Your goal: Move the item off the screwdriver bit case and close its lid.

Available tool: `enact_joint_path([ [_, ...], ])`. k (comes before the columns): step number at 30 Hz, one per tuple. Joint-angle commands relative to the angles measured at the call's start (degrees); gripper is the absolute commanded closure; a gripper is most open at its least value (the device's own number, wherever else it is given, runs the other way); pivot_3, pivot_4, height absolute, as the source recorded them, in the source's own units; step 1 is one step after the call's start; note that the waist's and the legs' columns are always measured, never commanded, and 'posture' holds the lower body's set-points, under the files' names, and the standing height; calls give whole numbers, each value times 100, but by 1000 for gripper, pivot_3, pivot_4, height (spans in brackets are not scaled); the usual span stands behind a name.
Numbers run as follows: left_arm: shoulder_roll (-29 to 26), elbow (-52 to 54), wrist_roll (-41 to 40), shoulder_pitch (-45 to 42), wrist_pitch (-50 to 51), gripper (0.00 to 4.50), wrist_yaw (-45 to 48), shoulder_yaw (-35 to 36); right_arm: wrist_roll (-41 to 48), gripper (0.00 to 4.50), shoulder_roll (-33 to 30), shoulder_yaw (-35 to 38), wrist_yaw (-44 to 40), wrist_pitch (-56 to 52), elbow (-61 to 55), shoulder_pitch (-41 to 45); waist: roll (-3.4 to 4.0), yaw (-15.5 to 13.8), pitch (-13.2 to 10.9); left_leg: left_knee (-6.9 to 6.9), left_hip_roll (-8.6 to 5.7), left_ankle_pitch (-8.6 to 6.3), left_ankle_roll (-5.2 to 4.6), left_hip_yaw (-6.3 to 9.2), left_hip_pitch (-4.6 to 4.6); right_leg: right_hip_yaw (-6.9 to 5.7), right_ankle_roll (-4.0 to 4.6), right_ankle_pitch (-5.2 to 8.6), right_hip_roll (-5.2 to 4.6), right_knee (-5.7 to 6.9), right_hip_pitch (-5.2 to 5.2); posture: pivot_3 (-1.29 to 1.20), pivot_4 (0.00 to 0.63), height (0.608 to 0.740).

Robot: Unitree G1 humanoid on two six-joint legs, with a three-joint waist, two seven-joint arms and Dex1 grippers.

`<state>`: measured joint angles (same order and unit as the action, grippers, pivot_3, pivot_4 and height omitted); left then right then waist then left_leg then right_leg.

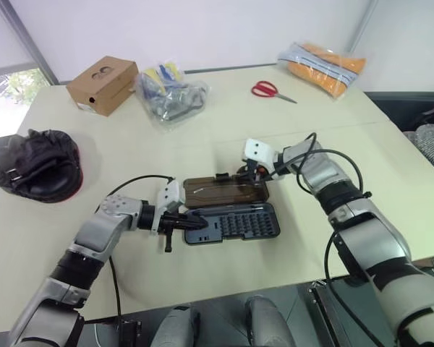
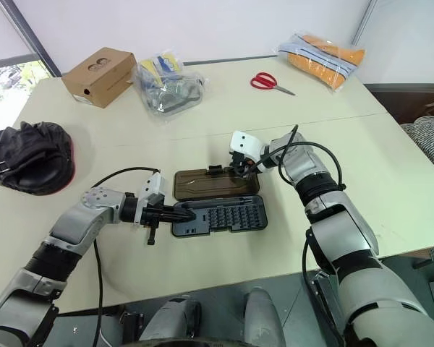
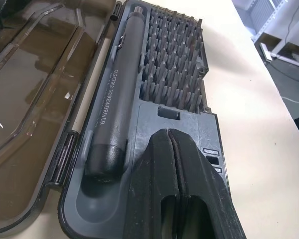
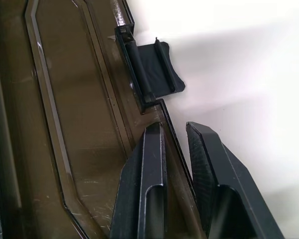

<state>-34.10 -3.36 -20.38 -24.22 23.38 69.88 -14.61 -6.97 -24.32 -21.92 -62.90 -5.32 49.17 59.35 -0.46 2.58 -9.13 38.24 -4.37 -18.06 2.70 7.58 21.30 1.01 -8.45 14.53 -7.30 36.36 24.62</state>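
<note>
Even, bright daylight fills the scene, strongest from the window at the far left. The pale counter carries only soft, short shadows. Close to the jaws, the lid shows faint glare streaks; nearest fingers look slightly soft.

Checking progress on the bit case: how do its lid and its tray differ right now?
The lid is smoky brown, see-through and bare; the tray is opaque dark grey, holding rows of bits and a screwdriver. The right end effector straddles the lid's rim; the left end effector, shut, rests on the tray. Both lie flat, hinged together.
</note>
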Motion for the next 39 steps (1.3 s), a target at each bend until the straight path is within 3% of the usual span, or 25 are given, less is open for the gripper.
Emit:
enact_joint_path([
  [1, 27, -39, 85, -23, 9, 4500, -87, 76, -244, 3762, -11, -119, -132, 35, 49, -142, 0, -2, 0, 0, 0, 0, 0, 0, 0, 0, 0, 0, 0, 0, -1, 0, 150, 740],
  [11, 127, -44, 83, -83, 9, 4500, -263, 192, -541, 3762, 162, -257, -528, 430, 451, 62, 1, 2, 1, -1, 0, 0, 0, 2, 0, -1, 0, 0, 0, 0, -1, 0, 150, 740],
  [14, 148, -43, 85, -71, -1, 4500, -298, 215, -678, 4466, 246, -289, -599, 606, 761, 207, -1, 2, 3, -1, 0, 0, 0, 2, 0, -1, 0, 0, 0, 0, -1, 0, 150, 740],
  [25, 234, 68, -10, 32, 64, 4500, -562, 470, -1101, 4466, 353, -358, -589, 1336, 1410, 545, 4, 108, 21, -6, 3, 0, 1, 8, -7, -4, 0, 0, 3, 1, -5, 0, 150, 740],
  [29, 353, 161, -332, -54, 389, 4500, -824, 838, -1419, 4466, 91, -476, -42, 2047, 837, 468, 5, 118, 21, -5, 3, 0, 1, 11, -6, -4, 0, 0, 3, 3, -4, 0, 150, 740],
  [33, 611, 217, -930, -423, 932, 4500, -1350, 1530, -1642, 4466, -297, -385, 514, 2379, -570, 109, 4, 107, 21, 2, 2, 1, 3, 13, 3, -5, 0, 0, 3, 7, 4, 0, 150, 740],
  [39, 782, 172, -1568, -969, 1570, 4500, -1873, 2213, -1756, 4466, -741, -195, 780, 2149, -2462, -677, 4, 104, 20, -1, -3, 1, 4, 10, 12, -5, -1, 0, -4, 14, 17, 0, 150, 740],
])
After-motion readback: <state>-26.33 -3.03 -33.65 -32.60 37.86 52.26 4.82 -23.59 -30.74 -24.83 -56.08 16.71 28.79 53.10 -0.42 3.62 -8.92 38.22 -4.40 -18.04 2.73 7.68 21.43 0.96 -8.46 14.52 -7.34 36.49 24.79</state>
